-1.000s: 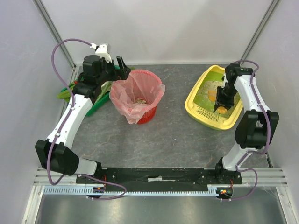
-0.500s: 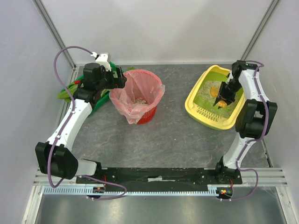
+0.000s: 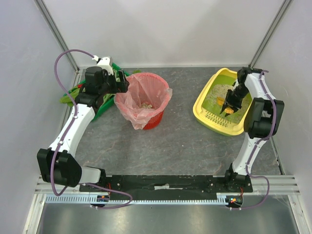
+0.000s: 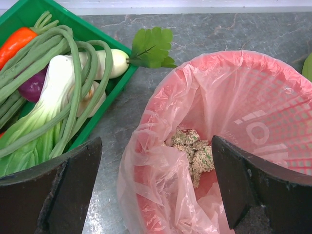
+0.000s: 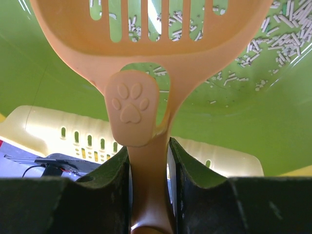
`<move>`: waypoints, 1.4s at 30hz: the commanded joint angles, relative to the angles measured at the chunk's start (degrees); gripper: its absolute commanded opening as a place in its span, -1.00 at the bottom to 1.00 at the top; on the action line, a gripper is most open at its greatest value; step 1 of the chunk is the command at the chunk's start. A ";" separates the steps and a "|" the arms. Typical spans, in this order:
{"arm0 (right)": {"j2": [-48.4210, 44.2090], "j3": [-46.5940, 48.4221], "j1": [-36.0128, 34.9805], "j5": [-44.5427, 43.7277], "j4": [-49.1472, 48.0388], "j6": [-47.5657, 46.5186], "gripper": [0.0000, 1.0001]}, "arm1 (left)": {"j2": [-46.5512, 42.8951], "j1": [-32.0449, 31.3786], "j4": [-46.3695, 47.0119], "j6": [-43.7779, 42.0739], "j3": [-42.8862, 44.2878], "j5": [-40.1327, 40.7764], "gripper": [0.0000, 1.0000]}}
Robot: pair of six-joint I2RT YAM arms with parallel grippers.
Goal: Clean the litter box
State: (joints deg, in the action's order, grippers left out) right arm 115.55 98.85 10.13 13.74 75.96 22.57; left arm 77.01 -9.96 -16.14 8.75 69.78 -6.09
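Got litter box (image 3: pixel 212 122) at far right of desk (image 3: pixel 185 141), slotted rim end nearer the arm bases, pale litter inside. Seeing right hand (image 3: pixel 229 108) down over the box, clamped on the handle of an orange slotted scoop (image 5: pixel 146 48). From right wrist: fingers (image 5: pixel 73 204) pinched on either side of the handle, just below its paw-print tab. Scoop blade held over the box's green inside, loose pellets visible through the slots. Can't tell whether blade touches the litter.

Seeing left hand (image 4: pixel 156 195) at far left, fingers wide apart with nothing between them, hovering over the left rim of a red basket (image 3: pixel 152 122) lined with a pink bag (image 4: pixel 273 112). Spotting a few clumps (image 4: pixel 195 151) at the bottom of the bag. Also a green tray (image 4: pixel 20 10) just beside the basket on its left, holding long beans, a leafy green, a carrot.
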 commanded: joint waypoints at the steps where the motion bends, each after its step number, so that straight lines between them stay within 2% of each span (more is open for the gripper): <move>1: 1.87 2.49 0.06 1.64 7.80 0.64 -1.00 | -1.52 0.55 1.90 -2.60 0.36 0.72 0.99; 10: 3.89 3.02 0.15 1.38 7.80 0.81 -1.00 | -0.37 0.81 1.99 -2.69 1.06 0.90 0.99; 21: 8.29 8.99 0.07 -0.11 7.71 1.08 -1.00 | -0.02 0.99 1.99 -3.39 1.68 1.60 0.99; 30: 11.54 12.15 -0.02 -4.86 7.36 0.64 -1.00 | -0.02 1.08 1.90 -3.57 2.38 2.83 0.99; 42: 14.62 12.16 -3.45 -6.97 1.56 -1.82 -1.00 | -0.37 1.17 1.20 -3.57 3.08 4.06 0.98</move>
State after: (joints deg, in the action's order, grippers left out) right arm 127.92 108.81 8.40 8.25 77.25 22.33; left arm 77.23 -9.32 -16.21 7.42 70.17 -3.44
